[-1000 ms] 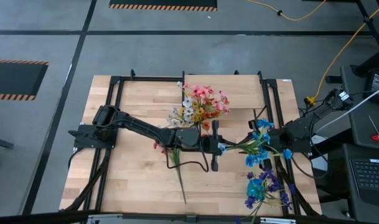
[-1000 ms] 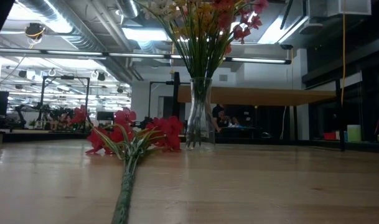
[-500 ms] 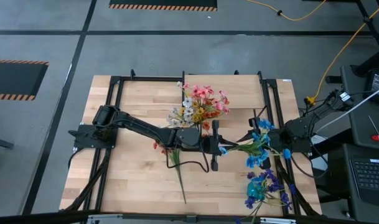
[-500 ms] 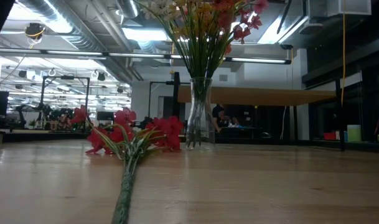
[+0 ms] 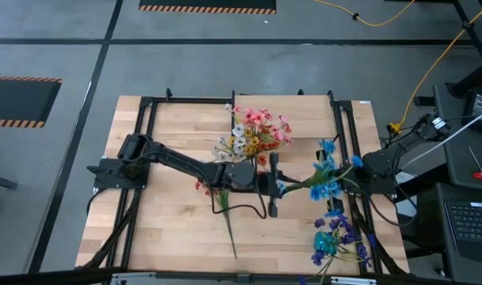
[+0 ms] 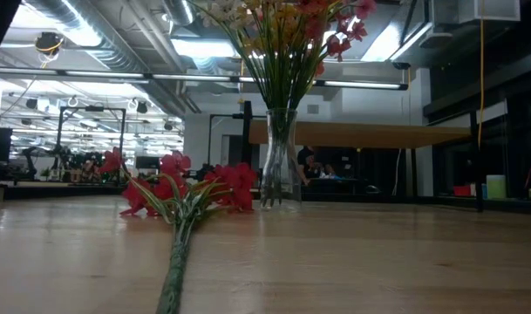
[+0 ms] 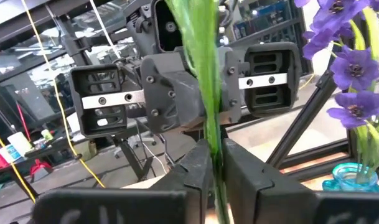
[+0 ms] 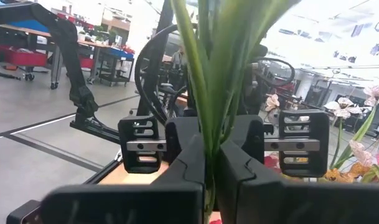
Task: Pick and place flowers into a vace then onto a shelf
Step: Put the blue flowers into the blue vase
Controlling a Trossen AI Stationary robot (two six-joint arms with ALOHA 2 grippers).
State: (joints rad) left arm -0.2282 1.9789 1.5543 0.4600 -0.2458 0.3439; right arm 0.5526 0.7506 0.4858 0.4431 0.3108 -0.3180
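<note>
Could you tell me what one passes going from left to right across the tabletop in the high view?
Left arm base → red spray lying flat → left gripper shut on a green stem → blue flowers → right gripper shut on that spray.

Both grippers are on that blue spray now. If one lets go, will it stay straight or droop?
Probably droops: the blue spray has a thin stem, pinched close together by the left gripper and the right gripper, with blooms clustered at one end. It looks light, so one pinch should carry it. The narrow stem may twist in the grip.
</note>
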